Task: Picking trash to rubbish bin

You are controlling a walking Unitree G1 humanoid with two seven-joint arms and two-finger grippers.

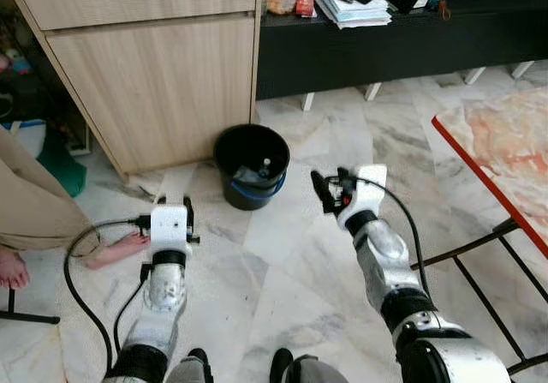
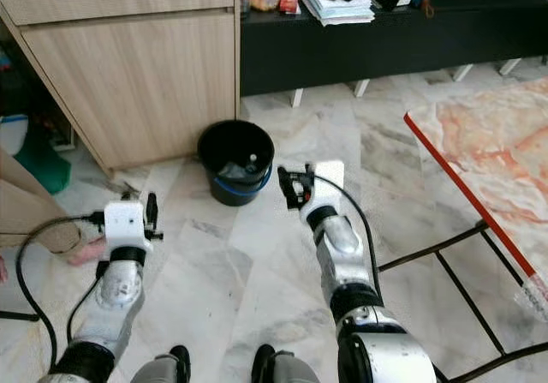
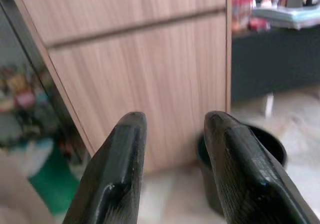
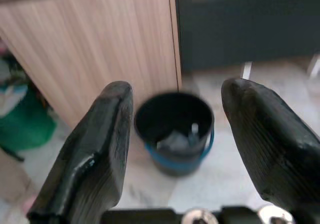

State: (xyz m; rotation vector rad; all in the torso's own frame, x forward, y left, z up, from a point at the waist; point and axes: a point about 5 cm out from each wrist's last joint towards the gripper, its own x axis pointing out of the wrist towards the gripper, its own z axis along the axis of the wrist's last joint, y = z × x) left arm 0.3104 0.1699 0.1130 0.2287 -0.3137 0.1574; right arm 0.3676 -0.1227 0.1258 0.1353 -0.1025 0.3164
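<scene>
Right pincer (image 1: pixel 324 188) is raised over the marble floor (image 1: pixel 282 280), its two fingers (image 4: pixel 100 149) spread apart with nothing between them, just to the right of the black rubbish bin (image 1: pixel 251 164) and pointing toward it. Left pincer (image 1: pixel 174 205) is held lower on the left, fingers (image 3: pixel 117 169) likewise parted and empty, aimed at the wooden cabinet (image 1: pixel 154 83). The bin stands on the floor close against the near right corner of the cabinet; it has a blue band round its lower wall and some trash (image 4: pixel 175 139) lying inside. Bare floor lies open between the two arms and on the near side of the bin. At the far side a low black bench (image 1: pixel 385 40) on white legs carries stacked papers (image 1: pixel 342 2). A red-edged table top (image 1: pixel 505 152) and a black metal frame (image 1: pixel 479 272) bound the right. A person's bare feet (image 1: pixel 120 248) and a black cable (image 1: pixel 81 263) border the left.
</scene>
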